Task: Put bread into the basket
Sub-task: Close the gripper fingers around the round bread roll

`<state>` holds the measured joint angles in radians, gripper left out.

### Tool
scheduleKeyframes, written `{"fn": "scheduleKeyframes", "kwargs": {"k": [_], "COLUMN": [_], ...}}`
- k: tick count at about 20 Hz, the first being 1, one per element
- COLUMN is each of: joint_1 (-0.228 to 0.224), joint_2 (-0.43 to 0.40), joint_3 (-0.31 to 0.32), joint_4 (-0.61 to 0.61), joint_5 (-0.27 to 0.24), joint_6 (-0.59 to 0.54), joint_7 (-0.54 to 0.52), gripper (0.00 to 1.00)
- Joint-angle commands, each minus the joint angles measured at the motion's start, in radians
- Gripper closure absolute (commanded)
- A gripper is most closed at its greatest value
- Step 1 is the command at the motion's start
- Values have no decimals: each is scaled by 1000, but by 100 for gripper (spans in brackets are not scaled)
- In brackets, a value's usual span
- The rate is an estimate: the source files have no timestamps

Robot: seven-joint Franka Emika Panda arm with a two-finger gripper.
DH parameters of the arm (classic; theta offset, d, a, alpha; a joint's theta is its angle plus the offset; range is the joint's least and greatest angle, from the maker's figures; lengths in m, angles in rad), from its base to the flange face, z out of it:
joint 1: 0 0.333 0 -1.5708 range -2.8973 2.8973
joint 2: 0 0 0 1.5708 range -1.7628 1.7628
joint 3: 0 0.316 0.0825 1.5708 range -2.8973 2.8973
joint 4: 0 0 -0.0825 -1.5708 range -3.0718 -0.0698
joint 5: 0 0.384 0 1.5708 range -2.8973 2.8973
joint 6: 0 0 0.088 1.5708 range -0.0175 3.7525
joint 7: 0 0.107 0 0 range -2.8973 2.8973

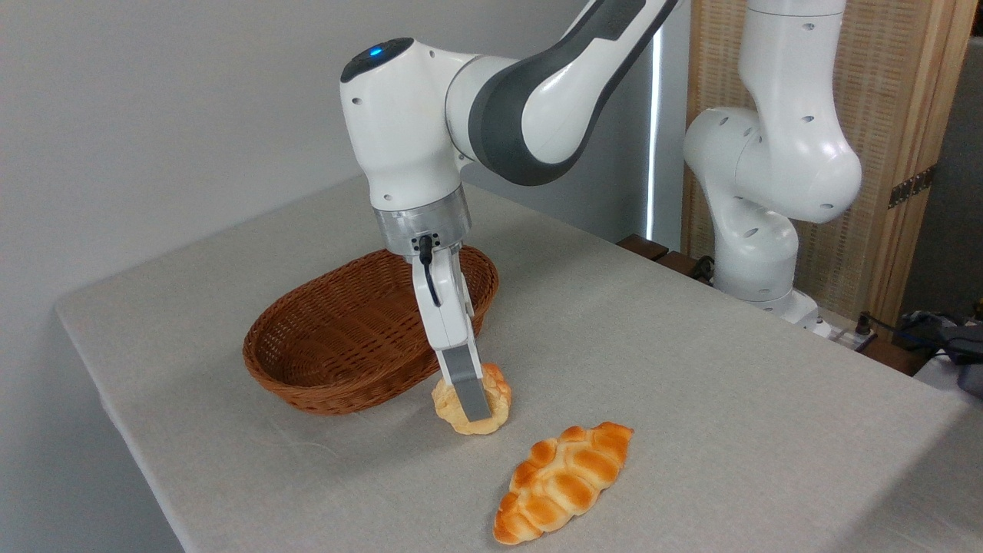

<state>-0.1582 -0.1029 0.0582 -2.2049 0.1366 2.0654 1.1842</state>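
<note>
I am working over a table (691, 399) under a pale cloth, and I take the basket (338, 338) as my landmark: it sits empty, its long side running up and away from the camera. The arm (491, 100) reaches in from the right and hangs its wrist above the basket's right end, with the gripper (474, 399) pointing down just past the basket's near right rim. The loaf (564, 480), braided and pointed, lies further from the basket on that same near right side, well clear of the gripper, and I leave it alone. The bun (472, 403) sits on the cloth just beside the basket's near right rim, close to touching the wicker or not quite; I cannot settle which. One grey finger (470, 392) crosses the front of the bun and the other is hidden behind it, so I judge the fingers are set either side of the bun, but whether they are clamped on it I cannot tell from here. To do this step well I would close gently, since the bun looks soft and lumpy and could squash or roll out of a two-point hold. Then I would lift straight up until its underside clears the flared rim before swinging toward the basket's middle, so nothing nudges the wicker. I can read no brand, label or writing anywhere; only a small blue light shows on the arm's top.
</note>
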Motion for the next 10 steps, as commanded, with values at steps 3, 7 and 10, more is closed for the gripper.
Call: {"fn": "scheduleKeyframes", "kwargs": {"k": [3, 7, 10], "joint_1": [-7, -7, -6], "joint_2": [-11, -12, -27], "joint_3": [11, 11, 21], "joint_4": [-12, -10, -1], "joint_5": [18, 17, 0], "joint_6": [16, 16, 12], "joint_7": [17, 3, -8], "gripper": [68, 68, 68]}}
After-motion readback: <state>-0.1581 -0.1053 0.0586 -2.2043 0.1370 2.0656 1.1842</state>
